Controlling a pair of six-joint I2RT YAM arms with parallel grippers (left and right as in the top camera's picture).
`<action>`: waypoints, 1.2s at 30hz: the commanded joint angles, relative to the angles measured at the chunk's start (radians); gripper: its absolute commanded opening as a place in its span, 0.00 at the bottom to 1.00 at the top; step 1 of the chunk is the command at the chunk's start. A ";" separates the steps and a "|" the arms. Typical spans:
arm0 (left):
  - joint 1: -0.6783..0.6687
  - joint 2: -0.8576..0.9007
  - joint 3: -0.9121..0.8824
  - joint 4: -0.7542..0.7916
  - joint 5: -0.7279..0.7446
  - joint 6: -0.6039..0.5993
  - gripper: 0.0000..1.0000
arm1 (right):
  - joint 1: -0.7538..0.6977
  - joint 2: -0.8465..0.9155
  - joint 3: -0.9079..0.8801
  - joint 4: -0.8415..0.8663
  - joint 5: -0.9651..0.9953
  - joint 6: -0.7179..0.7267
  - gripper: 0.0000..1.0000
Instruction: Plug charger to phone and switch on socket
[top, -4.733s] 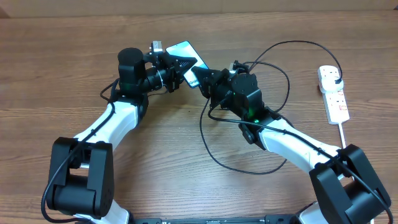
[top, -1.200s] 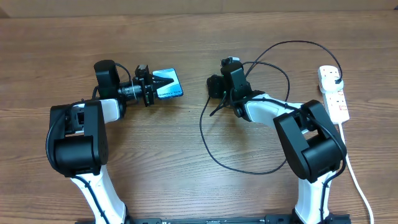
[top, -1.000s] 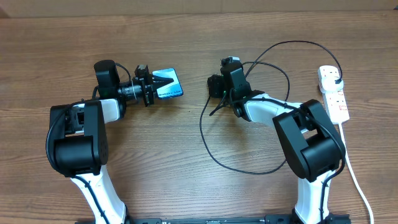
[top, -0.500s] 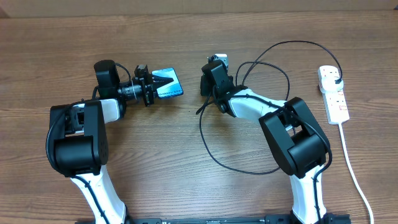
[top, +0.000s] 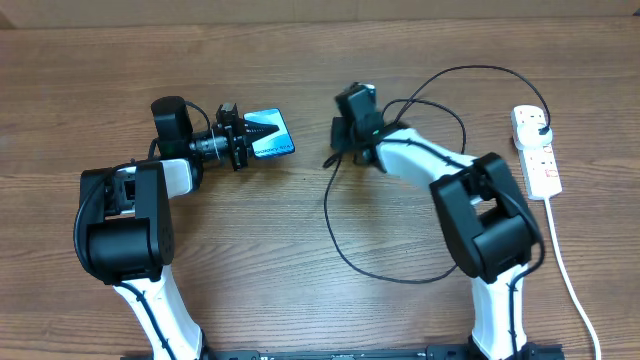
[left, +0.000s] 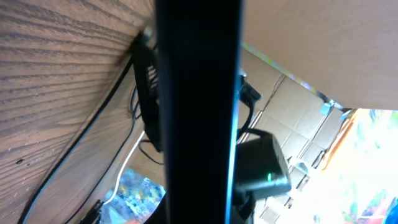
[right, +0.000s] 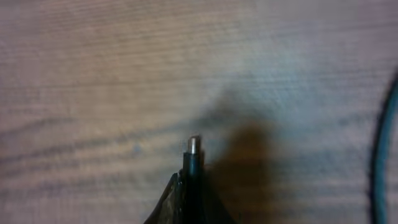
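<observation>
My left gripper (top: 248, 139) is pressed together on one long side of the phone (top: 272, 135), which lies screen-up at the left-centre of the table (top: 300, 290). I hold it this way so that its free side points right, toward my other arm. From the left wrist the phone's dark edge (left: 199, 93) fills the middle of the view, so I cannot tell whether it rests on the wood or hangs just above it.

Well apart from the phone, my right gripper (top: 336, 152) pinches the charger (top: 330, 215) just behind its connector tip (right: 193, 144). The tip sticks out bare beyond my fingers (right: 180, 199), over the wood, leaving enough metal free to enter a port. I judge the grip is kept this close so the tip cannot wag.

The rest of the cable loops loosely across the table (slack that should let me travel left without tugging) and runs to the socket (top: 537, 155) at the far right, where a white plug (top: 541, 122) sits in the top outlet. Neither gripper is near the switches, and the tip has yet to meet the phone
</observation>
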 joint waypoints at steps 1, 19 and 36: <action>-0.002 0.000 0.023 0.008 0.008 0.034 0.04 | -0.077 -0.087 -0.006 -0.101 -0.255 0.019 0.04; -0.122 0.000 0.023 0.114 0.004 0.136 0.05 | -0.177 -0.461 -0.223 -0.507 -1.055 -0.444 0.04; -0.143 0.000 0.023 0.273 0.008 0.115 0.04 | -0.244 -0.468 -0.474 -0.312 -1.561 -0.477 0.04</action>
